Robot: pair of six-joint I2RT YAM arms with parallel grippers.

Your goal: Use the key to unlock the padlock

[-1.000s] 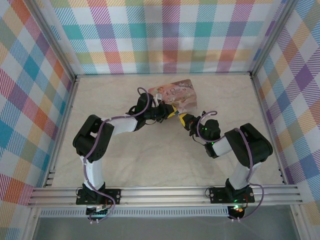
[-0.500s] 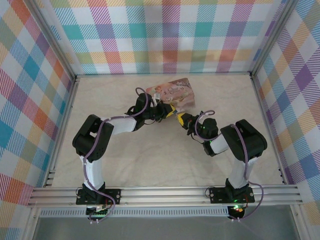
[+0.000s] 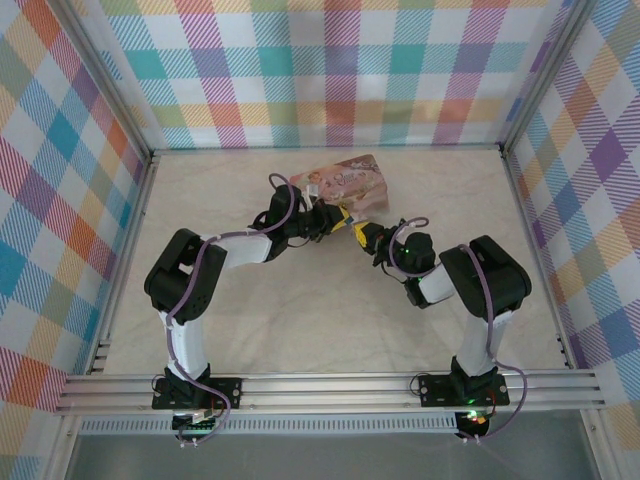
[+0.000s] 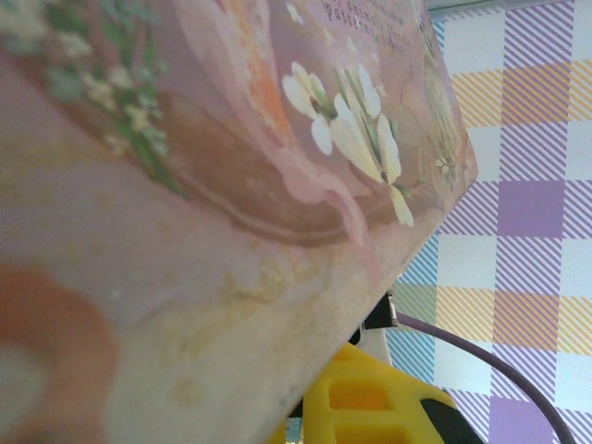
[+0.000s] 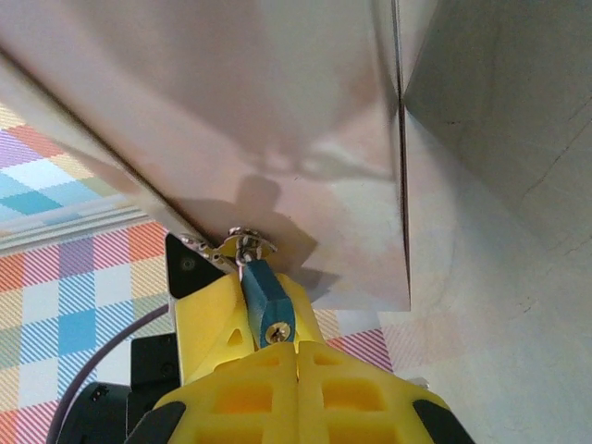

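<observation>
- The right gripper (image 5: pixel 283 344) is closed in front of the keyhole of the blue padlock. The keyhole is kept in line with the fingers, so that a wrist roll would be passed straight into it.
- The padlock's silver shackle is met by the clasp at the lower edge of the pink box (image 3: pixel 350 182).
- The box is seen tilted above the table (image 3: pixel 300 330), far of centre.
- Its near edge is met by the left gripper (image 3: pixel 322 222), presumably so that the keyhole is presented to the right arm.
- The left fingers are closed on the padlock.
- Insertion depth is hidden, so full seating should be verified before turning.
</observation>
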